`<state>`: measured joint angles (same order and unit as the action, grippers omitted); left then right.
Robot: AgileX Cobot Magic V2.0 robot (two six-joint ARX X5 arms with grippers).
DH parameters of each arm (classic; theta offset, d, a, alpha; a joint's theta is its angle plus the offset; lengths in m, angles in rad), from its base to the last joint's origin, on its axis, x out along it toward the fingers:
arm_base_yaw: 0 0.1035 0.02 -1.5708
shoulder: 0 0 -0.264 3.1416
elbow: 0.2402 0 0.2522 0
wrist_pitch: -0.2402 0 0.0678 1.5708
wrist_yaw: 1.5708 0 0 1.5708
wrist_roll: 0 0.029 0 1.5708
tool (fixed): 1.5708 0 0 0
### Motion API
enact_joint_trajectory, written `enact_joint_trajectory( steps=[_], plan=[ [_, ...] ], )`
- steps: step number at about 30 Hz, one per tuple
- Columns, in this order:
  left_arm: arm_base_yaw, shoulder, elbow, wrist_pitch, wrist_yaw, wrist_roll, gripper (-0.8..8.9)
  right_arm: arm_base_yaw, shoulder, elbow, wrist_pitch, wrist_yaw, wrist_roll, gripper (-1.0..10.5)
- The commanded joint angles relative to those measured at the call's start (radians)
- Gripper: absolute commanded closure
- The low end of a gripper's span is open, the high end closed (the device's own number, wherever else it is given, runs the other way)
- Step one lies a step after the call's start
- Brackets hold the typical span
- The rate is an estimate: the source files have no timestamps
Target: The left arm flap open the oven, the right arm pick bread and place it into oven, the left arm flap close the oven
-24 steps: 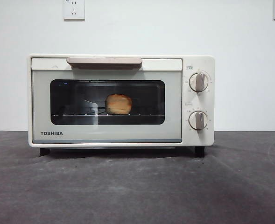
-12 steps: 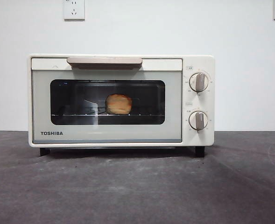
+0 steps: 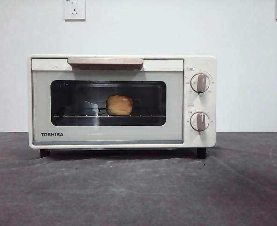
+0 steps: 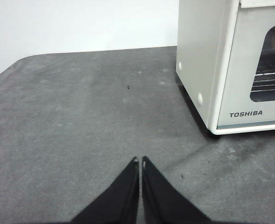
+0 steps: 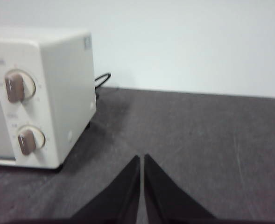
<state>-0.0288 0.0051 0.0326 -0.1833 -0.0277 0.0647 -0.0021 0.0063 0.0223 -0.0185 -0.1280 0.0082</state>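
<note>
The cream-white TOSHIBA oven (image 3: 122,101) stands on the grey table with its door shut and its beige handle (image 3: 105,61) at the top. The golden-brown bread (image 3: 119,105) lies on the wire rack inside, seen through the dark window. My left gripper (image 4: 139,161) is shut and empty, low over the table, off the oven's (image 4: 230,65) TOSHIBA-lettered corner. My right gripper (image 5: 141,158) is shut and empty, off the oven's knob side (image 5: 39,98). Neither arm shows in the front view.
Two round knobs (image 3: 200,83) sit on the oven's right panel. A black power cord (image 5: 101,79) runs behind the oven. Wall sockets (image 3: 74,9) are on the white wall behind. The grey table (image 3: 138,188) spreads in front.
</note>
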Motion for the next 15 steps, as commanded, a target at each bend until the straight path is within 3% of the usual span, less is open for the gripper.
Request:
enact_joint_trajectory(
  steps=[1,15],
  plan=[
    [0.000,-0.002,-0.020,-0.005,-0.003,-0.002,7.97,-0.002,-0.003,-0.006,-0.022,0.002,0.018,9.4],
    [0.000,-0.002,-0.020,-0.005,-0.003,-0.002,7.97,-0.002,-0.003,-0.013,-0.152,0.063,0.019,9.4]
  ],
)
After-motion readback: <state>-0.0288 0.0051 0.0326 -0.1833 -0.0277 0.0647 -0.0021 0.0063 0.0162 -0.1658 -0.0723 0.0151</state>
